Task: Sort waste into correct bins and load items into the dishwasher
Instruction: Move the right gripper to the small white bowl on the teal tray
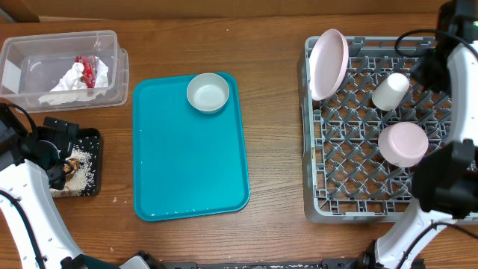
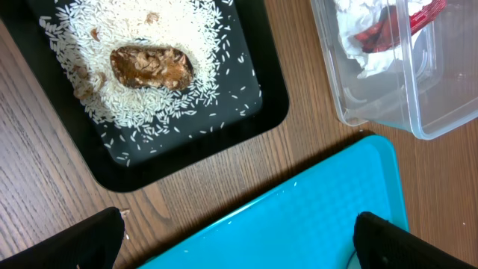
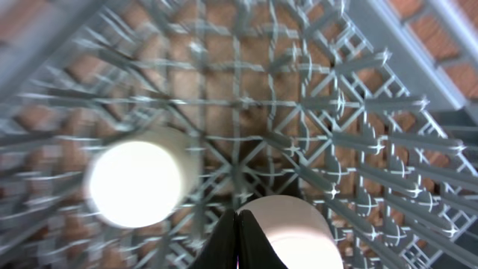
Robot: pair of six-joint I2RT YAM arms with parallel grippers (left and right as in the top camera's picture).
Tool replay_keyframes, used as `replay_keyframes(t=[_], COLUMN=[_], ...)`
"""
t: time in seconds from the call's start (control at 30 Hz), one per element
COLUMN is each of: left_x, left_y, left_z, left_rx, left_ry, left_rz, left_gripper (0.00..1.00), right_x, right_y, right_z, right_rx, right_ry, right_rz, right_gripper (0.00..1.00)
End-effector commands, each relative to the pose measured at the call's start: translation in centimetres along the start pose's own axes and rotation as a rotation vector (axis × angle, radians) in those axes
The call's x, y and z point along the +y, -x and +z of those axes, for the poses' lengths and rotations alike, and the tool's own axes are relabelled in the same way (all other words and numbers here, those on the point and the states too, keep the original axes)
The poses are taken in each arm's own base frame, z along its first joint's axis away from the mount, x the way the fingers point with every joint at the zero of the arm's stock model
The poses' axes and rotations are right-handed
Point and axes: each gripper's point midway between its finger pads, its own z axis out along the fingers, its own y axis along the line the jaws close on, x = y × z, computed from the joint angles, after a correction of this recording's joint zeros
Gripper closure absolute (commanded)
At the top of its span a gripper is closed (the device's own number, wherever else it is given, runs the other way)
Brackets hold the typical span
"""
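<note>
The brown wooden desk [image 1: 276, 112] fills the whole view from above, its grain running side to side.

At the far left corner sits the clear tub [image 1: 60, 35]. Inside it lie the crumpled white napkin [image 1: 71, 82] and, against it, the red-and-white wrapper [image 1: 88, 69]. Just in front of the tub is the black tray [image 2: 246, 123], holding a spread of rice [image 2: 160, 30] with the brown lump [image 2: 151, 66] on top of the grains. A stray grain or two lies on the wood beside it.

The teal tray [image 1: 187, 164] takes the middle of the desk. It carries only the grey-rimmed bowl [image 1: 208, 93], upright at its far right corner.

The grey dish rack [image 1: 351, 149] stands on the right. The plate [image 1: 328, 63] stands on edge at its far left corner, the white cup [image 1: 390, 91] lies tilted among the pegs, and the small pink bowl [image 1: 403, 143] sits upside down nearer the middle.

The left arm [image 1: 30, 187] reaches in from the near left and hides part of the black tray. The left claw [image 2: 239, 228] hangs with its fingers spread wide and nothing between them, above the gap where the black tray meets the teal tray. The right arm [image 1: 448, 179] covers the rack's right edge. The right claw [image 3: 237, 224] is pinched fully closed with nothing in it, above the rack's lattice. Its camera shows two pale round shapes below, too blurred to name.
</note>
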Motion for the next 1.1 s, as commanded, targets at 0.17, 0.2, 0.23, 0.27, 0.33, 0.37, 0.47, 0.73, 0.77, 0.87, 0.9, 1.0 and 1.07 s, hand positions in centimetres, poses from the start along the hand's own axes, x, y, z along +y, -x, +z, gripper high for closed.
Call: replay_keyframes(t=[0.17, 0.2, 0.23, 0.27, 0.33, 0.37, 0.47, 0.73, 0.77, 0.87, 0.9, 1.0, 1.07], left_x=[0.1, 0.1, 0.1, 0.1, 0.1, 0.1, 0.1, 0.1, 0.1, 0.1, 0.1, 0.1, 0.1], left_y=[0.0, 0.0, 0.0, 0.0, 0.0, 0.0, 0.0, 0.0, 0.0, 0.0, 0.0, 0.0, 0.0], left_z=[0.1, 0.1, 0.1, 0.1, 0.1, 0.1, 0.1, 0.1, 0.1, 0.1, 0.1, 0.1, 0.1], left_rx=[-0.004, -0.004, -0.004, -0.004, -0.004, -0.004, -0.004, -0.004, -0.004, -0.004, -0.004, -0.004, -0.004], left_ry=[0.009, 0.009, 0.009, 0.009, 0.009, 0.009, 0.009, 0.009, 0.009, 0.009, 0.009, 0.009, 0.009], left_rz=[-0.012, -0.012, -0.012, -0.012, -0.012, -0.012, -0.012, -0.012, -0.012, -0.012, -0.012, -0.012, -0.012], left_gripper=[0.0, 0.0, 0.0, 0.0, 0.0, 0.0, 0.0, 0.0, 0.0, 0.0, 0.0, 0.0, 0.0], right_x=[13.7, 15.7, 17.4, 19.4, 23.2, 25.0, 30.5, 40.8, 41.6, 42.6, 42.8, 42.8, 42.7], right_y=[-6.9, -8.7, -10.3, -11.9, -15.1, -16.6, -21.7, -30.1, -30.9, -33.0, -33.8, -36.2, -36.9], right_z=[-19.7, -21.4, -22.5, -23.4, -24.8, -25.2, -25.8, -16.8, -15.1, -10.8, -9.6, -6.7, -5.7], right_rx=[-0.131, -0.127, -0.136, -0.153, -0.196, -0.22, -0.324, -0.468, -0.456, -0.396, -0.368, -0.286, -0.269], right_ry=[0.828, 0.901, 0.94, 0.966, 1.003, 1.013, 1.036, 0.836, 0.821, 0.782, 0.779, 0.771, 0.753], right_rz=[-0.419, -0.48, -0.532, -0.587, -0.681, -0.725, -0.889, -1.061, -1.082, -1.127, -1.145, -1.213, -1.235], right_gripper=[0.92, 0.87, 0.72, 0.54, 0.26, 0.22, 0.18, 0.11, 0.11, 0.11, 0.11, 0.12, 0.14])
